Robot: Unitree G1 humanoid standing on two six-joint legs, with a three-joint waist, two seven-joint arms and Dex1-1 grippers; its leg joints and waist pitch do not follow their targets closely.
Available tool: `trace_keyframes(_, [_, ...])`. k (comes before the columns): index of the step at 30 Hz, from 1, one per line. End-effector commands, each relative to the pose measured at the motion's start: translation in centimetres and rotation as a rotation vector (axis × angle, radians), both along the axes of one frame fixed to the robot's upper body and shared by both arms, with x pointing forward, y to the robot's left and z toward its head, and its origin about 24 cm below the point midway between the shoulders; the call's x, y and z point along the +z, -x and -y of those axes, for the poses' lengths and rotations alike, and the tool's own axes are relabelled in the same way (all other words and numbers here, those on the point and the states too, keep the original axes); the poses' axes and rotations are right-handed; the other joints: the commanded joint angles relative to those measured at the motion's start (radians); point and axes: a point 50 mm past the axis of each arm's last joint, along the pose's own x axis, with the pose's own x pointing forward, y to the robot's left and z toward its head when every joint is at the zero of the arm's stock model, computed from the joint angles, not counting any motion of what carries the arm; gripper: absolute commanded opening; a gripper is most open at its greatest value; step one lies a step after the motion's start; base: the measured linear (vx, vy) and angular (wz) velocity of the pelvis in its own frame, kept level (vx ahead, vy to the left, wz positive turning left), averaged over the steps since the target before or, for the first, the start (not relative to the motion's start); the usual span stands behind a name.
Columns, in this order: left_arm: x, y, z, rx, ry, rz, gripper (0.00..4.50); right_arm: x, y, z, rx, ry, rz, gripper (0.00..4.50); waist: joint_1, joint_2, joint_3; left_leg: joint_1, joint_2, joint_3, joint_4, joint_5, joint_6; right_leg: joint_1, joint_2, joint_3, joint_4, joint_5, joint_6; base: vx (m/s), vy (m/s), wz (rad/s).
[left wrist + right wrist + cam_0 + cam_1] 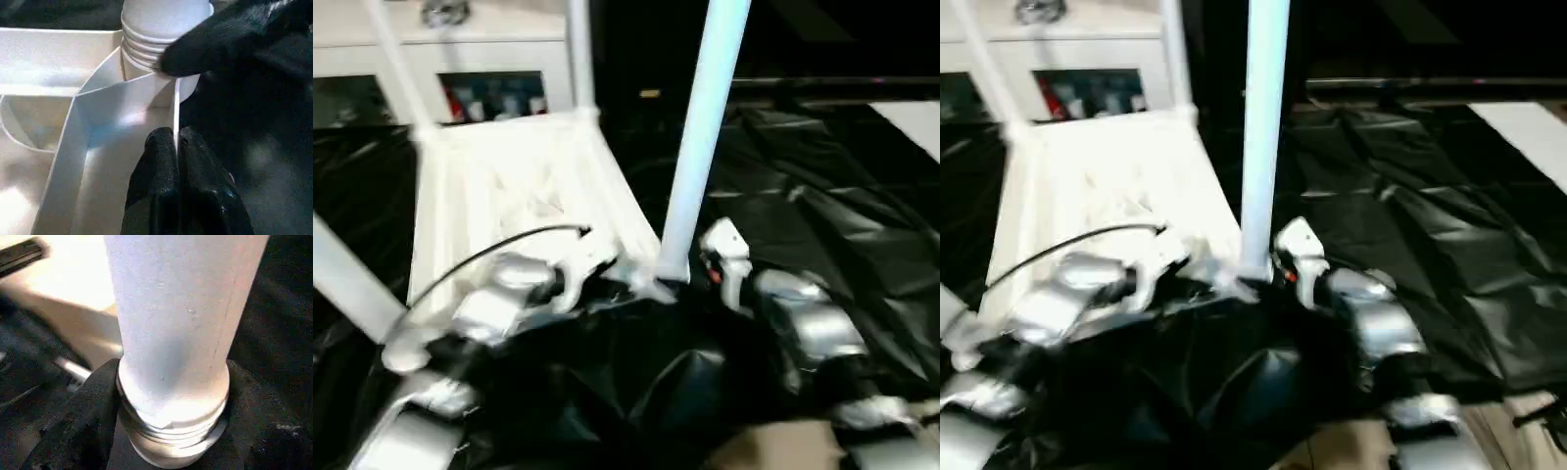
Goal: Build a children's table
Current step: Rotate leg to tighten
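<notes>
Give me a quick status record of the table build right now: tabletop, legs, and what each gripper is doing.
tabletop: white tabletop lying underside up on black plastic sheeting
legs fitted: four white legs stand up from its corners
leg in work: near-right leg, threads still exposed at the socket
left gripper: left gripper shut on the tabletop's thin rim wall beside that socket
right gripper: right gripper, fingers on either side of the leg's threaded base
background: white glass-door cabinet

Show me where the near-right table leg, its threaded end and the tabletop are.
near-right leg (700, 137), left eye view, on its shaft.
threaded end (171, 431), right wrist view, on the threads.
tabletop (509, 186), left eye view, on its ribbed underside.
</notes>
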Motion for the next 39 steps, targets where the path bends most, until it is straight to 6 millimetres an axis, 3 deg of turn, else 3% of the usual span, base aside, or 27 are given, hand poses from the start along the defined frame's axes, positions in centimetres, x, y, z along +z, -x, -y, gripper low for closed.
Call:
trace_keyframes(1, [2.0,-0.7,3.6,0.004,0.109,0.078,0.00,0.0,0.2,-4.1,0.031,-0.032,-0.009,2.74,-0.001,-0.005,-0.064,0.009,0.014,-0.007,-0.068,-0.250,-0.004,0.046,-0.058,0.038,-0.091,-0.338,-0.167,0.000,0.000,0.00])
trace_keyframes(6, [2.1,-0.8,4.5,0.030,0.116,0.096,0.00,0.2,-0.1,-5.8,-0.055,-0.049,0.010,2.74,-0.008,-0.003,-0.068,0.005,0.014,-0.006,-0.066,-0.212,0.016,0.048,-0.057,0.039,-0.084,-0.255,-0.186,0.000,0.000,0.00])
trace_keyframes(8, [2.1,-0.5,4.7,0.001,0.119,0.098,0.00,0.7,0.1,-6.7,-0.018,-0.085,0.038,3.30,-0.010,-0.002,-0.069,0.004,0.015,-0.005,-0.066,-0.208,0.026,0.050,-0.055,0.039,-0.081,-0.215,-0.198,0.000,0.000,0.00])
trace_keyframes(11, [1.9,0.0,4.5,-0.058,0.119,0.091,0.00,1.0,0.1,-6.4,0.001,-0.119,0.048,3.54,-0.011,-0.003,-0.069,0.004,0.015,-0.004,-0.066,-0.216,0.035,0.051,-0.056,0.040,-0.081,-0.211,-0.205,0.000,0.000,0.00])
trace_keyframes(18, [1.6,0.8,3.1,-0.154,0.103,0.064,0.00,1.6,-0.1,-3.4,0.093,-0.043,0.089,4.06,-0.008,-0.001,-0.068,0.005,0.019,-0.004,-0.065,-0.206,0.049,0.053,-0.056,0.039,-0.078,-0.185,-0.222,0.000,0.000,0.00])
trace_keyframes(19, [1.6,1.2,2.4,-0.207,0.101,0.055,0.00,1.9,-0.2,-1.5,0.137,-0.001,0.088,4.18,-0.008,0.000,-0.068,0.006,0.020,-0.003,-0.065,-0.211,0.051,0.052,-0.056,0.041,-0.078,-0.185,-0.222,0.000,0.000,0.00])
trace_keyframes(22, [1.8,1.7,1.6,-0.274,0.098,0.045,0.00,2.2,0.0,0.1,0.209,0.041,0.083,4.47,0.004,-0.001,-0.067,0.007,0.021,-0.001,-0.064,-0.205,0.058,0.052,-0.055,0.041,-0.075,-0.169,-0.227,0.000,0.000,0.00])
trace_keyframes(24, [1.8,1.9,1.4,-0.298,0.096,0.042,0.00,2.3,0.1,0.4,0.243,0.060,0.086,4.47,0.007,0.003,-0.067,0.010,0.022,0.000,-0.063,-0.209,0.055,0.048,-0.057,0.043,-0.076,-0.174,-0.230,0.000,0.000,0.00])
trace_keyframes(32, [1.9,3.0,-1.3,-0.426,0.050,-0.006,0.00,2.7,1.6,1.8,0.497,0.112,0.058,4.47,0.021,-0.002,-0.065,0.010,0.027,-0.001,-0.066,-0.223,0.047,0.048,-0.057,0.042,-0.074,-0.208,-0.218,0.000,0.000,0.00])
trace_keyframes(37, [1.8,3.4,-2.0,-0.442,0.049,-0.018,0.00,2.7,1.8,1.7,0.541,0.098,0.031,4.08,0.031,-0.006,-0.066,0.012,0.026,0.001,-0.066,-0.221,0.043,0.045,-0.056,0.042,-0.072,-0.199,-0.226,0.000,0.000,0.00])
trace_keyframes(39, [1.8,3.4,-2.1,-0.444,0.047,-0.021,0.00,2.7,1.8,1.6,0.546,0.095,0.031,3.70,0.031,-0.006,-0.065,0.011,0.025,0.000,-0.066,-0.216,0.038,0.046,-0.057,0.042,-0.071,-0.203,-0.222,0.000,0.000,0.00])
